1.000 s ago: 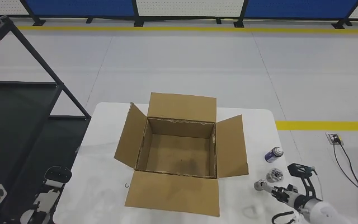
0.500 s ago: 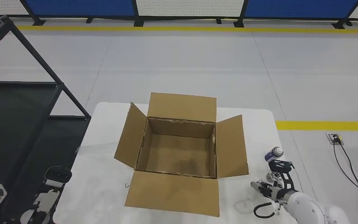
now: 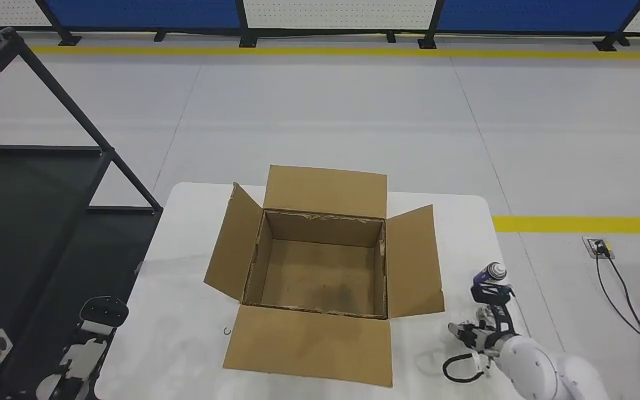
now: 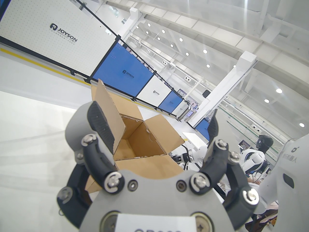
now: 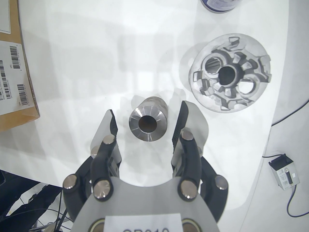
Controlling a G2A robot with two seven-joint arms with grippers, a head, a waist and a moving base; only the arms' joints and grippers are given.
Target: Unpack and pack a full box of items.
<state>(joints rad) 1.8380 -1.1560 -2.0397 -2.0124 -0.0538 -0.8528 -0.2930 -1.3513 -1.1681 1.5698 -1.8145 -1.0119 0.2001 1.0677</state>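
Setting: an industrial hall laid out as a robot test floor, by my reading.
Floor: pale coated floor (image 3: 330, 110), marked with a yellow line (image 3: 300, 50).
Boundary: blue and white partition panels (image 3: 140, 12) on black feet, closing off my bay.
Overhead: high white ceiling (image 4: 217, 13), rows of round lamps (image 4: 205, 51), a square column (image 4: 224, 90).
My station: one white table (image 3: 175, 300), with a black metal frame (image 3: 60, 90) beside it.

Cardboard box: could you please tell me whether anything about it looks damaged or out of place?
The cardboard box stands square, flaps spread, but its back rim looks ragged and a dark smudge marks its floor.
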